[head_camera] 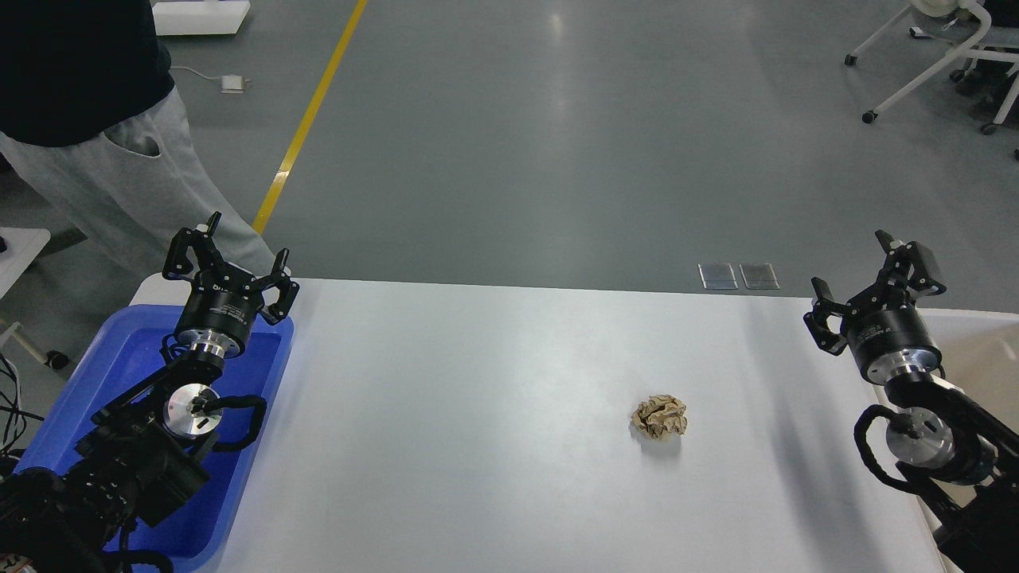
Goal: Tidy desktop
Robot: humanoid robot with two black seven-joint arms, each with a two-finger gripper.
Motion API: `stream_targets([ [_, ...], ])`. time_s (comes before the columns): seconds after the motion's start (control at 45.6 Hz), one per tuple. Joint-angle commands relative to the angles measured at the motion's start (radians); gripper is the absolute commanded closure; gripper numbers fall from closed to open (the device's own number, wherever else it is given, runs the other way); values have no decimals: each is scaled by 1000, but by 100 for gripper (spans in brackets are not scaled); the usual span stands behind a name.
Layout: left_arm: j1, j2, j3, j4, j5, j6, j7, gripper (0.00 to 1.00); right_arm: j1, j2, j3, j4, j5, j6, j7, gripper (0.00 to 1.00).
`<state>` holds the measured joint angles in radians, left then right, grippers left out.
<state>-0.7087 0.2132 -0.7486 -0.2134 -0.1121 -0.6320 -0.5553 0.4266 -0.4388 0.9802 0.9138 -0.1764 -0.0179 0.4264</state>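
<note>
The white desktop [478, 414] fills the middle of the head view. One crumpled ball of brown paper [660, 417] lies on it, right of centre. My left gripper [233, 253] hovers open above the far end of the blue tray [95, 374], nothing between its fingers. Over the table's right edge my right gripper [864, 274] is open too and empty, well to the right of the paper ball.
A beige bin with a white rim [975, 350] sits off the table's right side, partly behind my right arm. A person in grey trousers [119, 183] stands beyond the far left corner. Wheeled chairs [939, 64] stand far back right on the grey floor.
</note>
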Motion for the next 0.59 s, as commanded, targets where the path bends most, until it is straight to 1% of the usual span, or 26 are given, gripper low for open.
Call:
stream_targets([
  [0.0,0,0,0,0,0,0,0,0,-2,-1,2,-7,0,3,0,0],
  [0.197,0,0,0,0,0,2,0,0,-12,-3,0,-6,0,7,0,0],
  [0.438,0,0,0,0,0,2,0,0,-6,-40,12,-7,0,7,0,0],
  [0.57,0,0,0,0,0,2,0,0,1,-46,18,-42,5,3,0,0],
])
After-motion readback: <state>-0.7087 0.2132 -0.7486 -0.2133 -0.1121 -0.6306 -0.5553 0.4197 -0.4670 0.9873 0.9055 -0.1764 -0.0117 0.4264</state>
